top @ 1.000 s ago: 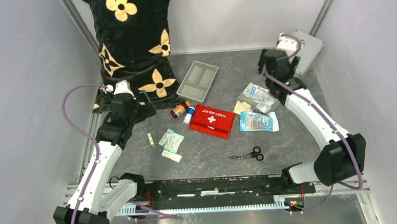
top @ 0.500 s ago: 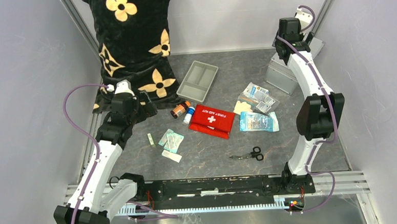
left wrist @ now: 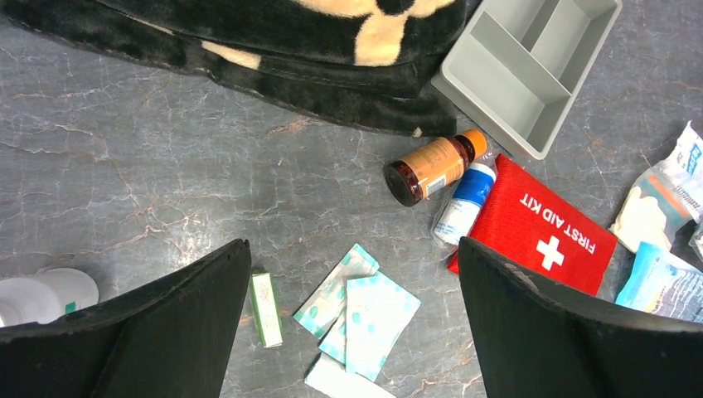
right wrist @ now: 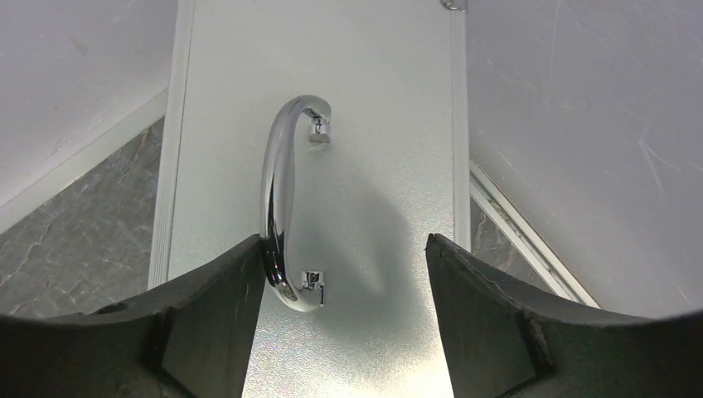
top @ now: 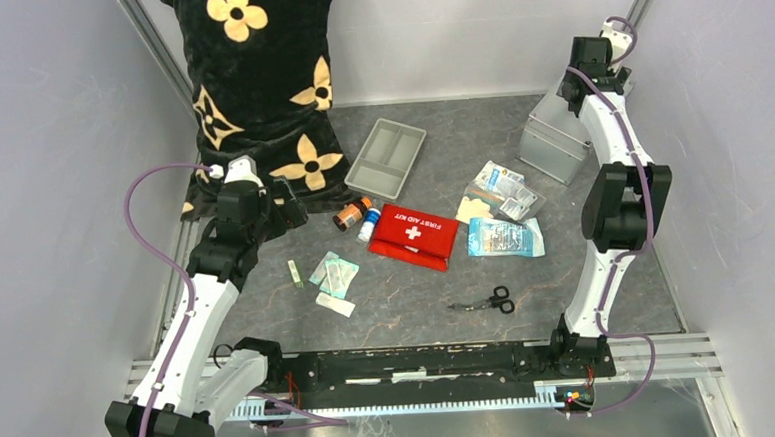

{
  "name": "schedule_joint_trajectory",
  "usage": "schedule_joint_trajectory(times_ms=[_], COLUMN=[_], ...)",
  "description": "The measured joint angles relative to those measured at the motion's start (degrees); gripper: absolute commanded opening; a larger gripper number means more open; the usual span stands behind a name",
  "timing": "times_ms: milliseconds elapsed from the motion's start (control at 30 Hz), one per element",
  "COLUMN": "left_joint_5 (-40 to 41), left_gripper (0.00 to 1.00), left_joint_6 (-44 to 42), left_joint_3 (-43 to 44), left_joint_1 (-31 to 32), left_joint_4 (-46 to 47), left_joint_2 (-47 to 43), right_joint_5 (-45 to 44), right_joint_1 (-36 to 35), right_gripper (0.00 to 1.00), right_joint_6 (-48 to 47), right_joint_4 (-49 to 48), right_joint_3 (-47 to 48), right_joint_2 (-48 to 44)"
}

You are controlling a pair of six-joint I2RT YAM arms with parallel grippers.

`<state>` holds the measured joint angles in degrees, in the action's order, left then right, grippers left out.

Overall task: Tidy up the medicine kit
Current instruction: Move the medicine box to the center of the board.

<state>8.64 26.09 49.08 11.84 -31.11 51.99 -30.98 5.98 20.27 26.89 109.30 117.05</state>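
Chrome handle [right wrist: 269, 199] inside wide R gripper [right wrist: 340, 249], L gripper [left wrist: 352, 245] wide, medicine kit [top: 553, 148] cornered

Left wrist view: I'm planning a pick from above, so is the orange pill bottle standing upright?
No, the orange pill bottle lies on its side, its cap pointing toward the grey tray, right beside the white-and-blue bottle.

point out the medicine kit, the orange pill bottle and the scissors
medicine kit [right wrist: 381, 124]: right wrist view, panel beside the handle
orange pill bottle [left wrist: 431, 166]: left wrist view, middle of body
scissors [top: 486, 301]: top external view, near the pivot
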Motion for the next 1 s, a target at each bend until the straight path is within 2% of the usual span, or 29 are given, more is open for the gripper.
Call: schedule_joint_trajectory(times_ms=[133,600,767,1000], left_joint_5=[-0.11,-0.90,-1.44,-1.92], left_gripper=[1.00,1.00,1.00,1.00], left_joint_6=[0.00,0.00,0.00,0.00], left_joint_3=[0.00,0.00,0.00,0.00], left_joint_1=[-0.24,-1.29,-1.79,-2.14], left_joint_4=[0.02,0.39,0.44,1.05], left_joint_2=[0.00,0.02,0.17,1.09], right_joint_5=[1.92,2.67,4.79,17.86], right_joint_1=[0.02,-0.31,-0.20,0.57], right_gripper=[0.69,0.10,0.01,0.00], right_joint_6=[-1.62,-4.17,-5.68,-12.15], right_joint_4=[-0.44,-1.20,-1.90,-7.82], right_joint_3=[0.61,1.92,1.62,-1.90], right_joint_2=[1.33,2.93,2.91,1.46])
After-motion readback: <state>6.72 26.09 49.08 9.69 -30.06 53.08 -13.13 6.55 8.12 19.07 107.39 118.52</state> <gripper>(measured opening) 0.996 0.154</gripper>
